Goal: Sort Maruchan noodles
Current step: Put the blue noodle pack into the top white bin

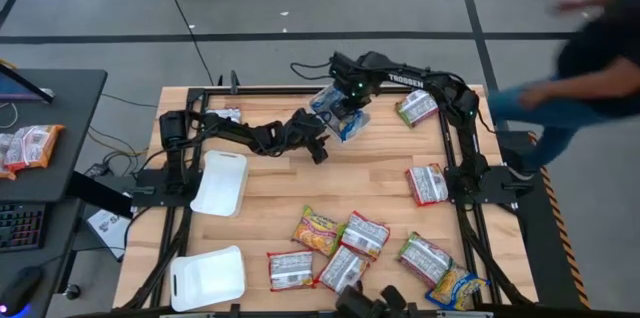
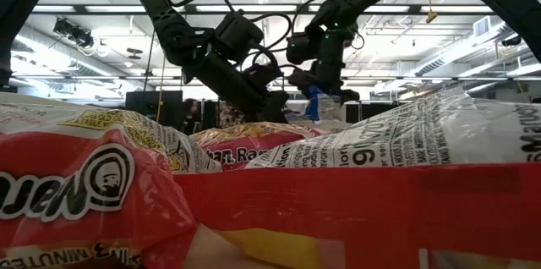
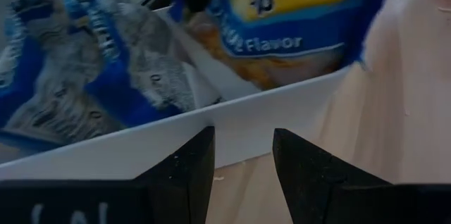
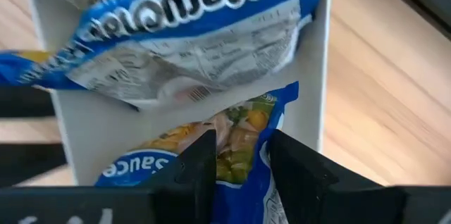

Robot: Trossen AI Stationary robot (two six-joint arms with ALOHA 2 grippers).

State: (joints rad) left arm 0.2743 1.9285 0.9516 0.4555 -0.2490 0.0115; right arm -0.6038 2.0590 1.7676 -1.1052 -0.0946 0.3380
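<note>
blue noodle packet (image 4: 239,146) in right gripper (image 4: 239,164), tray (image 4: 91,125) mostly hidden

On the bench (image 1: 270,198), two trays (image 1: 220,182) lie at the left side, one nearer the front edge than the other. A cluster of noodle packets (image 1: 345,248) spreads along the front right. Two more packets (image 1: 428,184) lie by the right edge. A third tray (image 1: 335,110) with packets in it sits at the rear centre.

Two dark jointed arms, white TROSSEN lettering, black cables, green light
</note>
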